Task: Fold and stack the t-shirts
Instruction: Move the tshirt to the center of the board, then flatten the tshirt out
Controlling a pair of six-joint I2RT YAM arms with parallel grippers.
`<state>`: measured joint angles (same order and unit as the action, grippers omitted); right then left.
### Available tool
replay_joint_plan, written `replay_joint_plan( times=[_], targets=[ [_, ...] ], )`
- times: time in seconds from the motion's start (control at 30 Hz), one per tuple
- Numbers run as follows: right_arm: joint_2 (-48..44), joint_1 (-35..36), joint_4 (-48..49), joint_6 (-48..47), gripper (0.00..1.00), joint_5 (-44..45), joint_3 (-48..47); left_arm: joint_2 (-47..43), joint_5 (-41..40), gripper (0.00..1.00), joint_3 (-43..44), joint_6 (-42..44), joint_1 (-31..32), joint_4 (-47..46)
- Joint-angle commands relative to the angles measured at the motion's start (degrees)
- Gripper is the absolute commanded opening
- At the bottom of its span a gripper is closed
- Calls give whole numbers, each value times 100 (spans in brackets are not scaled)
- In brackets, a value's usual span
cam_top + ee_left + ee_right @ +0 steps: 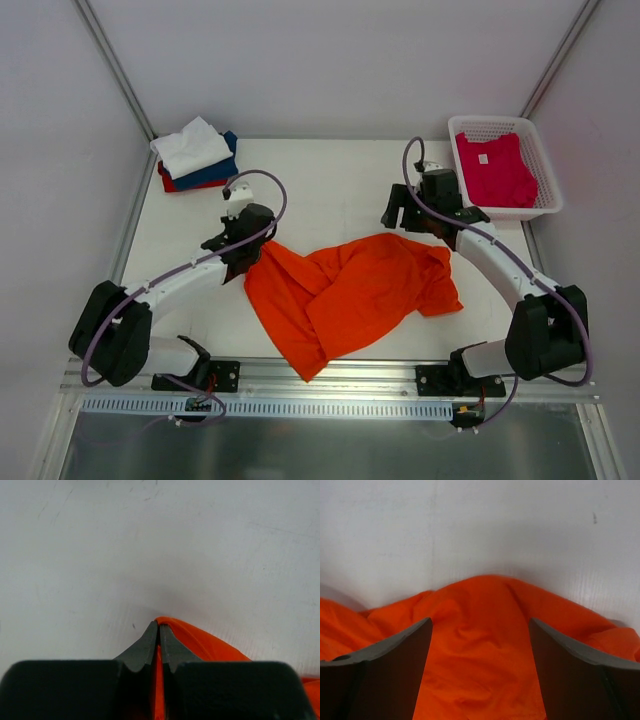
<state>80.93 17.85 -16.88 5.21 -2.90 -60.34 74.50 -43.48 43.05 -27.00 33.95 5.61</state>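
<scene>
Top external view shows you the orange shirt [350, 295] crumpled mid-table [330, 185], toward the near edge and not yet spread. Your left gripper [159, 626] is pinched together on the shirt's left edge, with a sliver of orange caught between the jaws. That hold looks meant to pull the cloth flat. Your right gripper [480, 624] is spread wide over a raised hump at the shirt's far right part, with nothing clamped. It is probably lined up for a matching grab, so both sides can be stretched at once. At the far left corner sits the stack [196, 155], white on navy on red, where this one should end up. The pink shirt [495, 170] lies in the basket [547, 190] at the far right corner.
</scene>
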Motion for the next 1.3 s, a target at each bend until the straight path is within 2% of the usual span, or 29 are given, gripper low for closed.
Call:
replay_joint_plan(
  times=[0.0,0.17,0.27,0.6,0.73,0.9,1.13,1.27],
  targets=[
    [-419,253,440,-283,82,-491,258,222,945,0,37,801,-424,-1236],
    [-508,807,564,-678,81,-458,558,468,2542,0,-165,969,-1231,-2228],
    [-464,1229,528,-986,79,-440,610,662,3220,0,-226,1109,-1435,-2537],
    [-543,2924,950,-1883,80,613,796,1181,4821,0,-288,890,-2437,-3320],
    [-131,3409,881,-2138,80,1062,506,1348,4928,0,-200,907,-2587,-3303],
    [757,4121,573,-2340,75,1756,-179,1401,5034,0,-174,855,-2657,-3329],
    [1628,4657,405,-2376,56,2267,-821,1453,5131,0,-174,811,-2710,-3373],
    [1821,4973,370,-2323,56,2477,-953,1506,5201,0,-183,784,-2745,-3417]
  ],
)
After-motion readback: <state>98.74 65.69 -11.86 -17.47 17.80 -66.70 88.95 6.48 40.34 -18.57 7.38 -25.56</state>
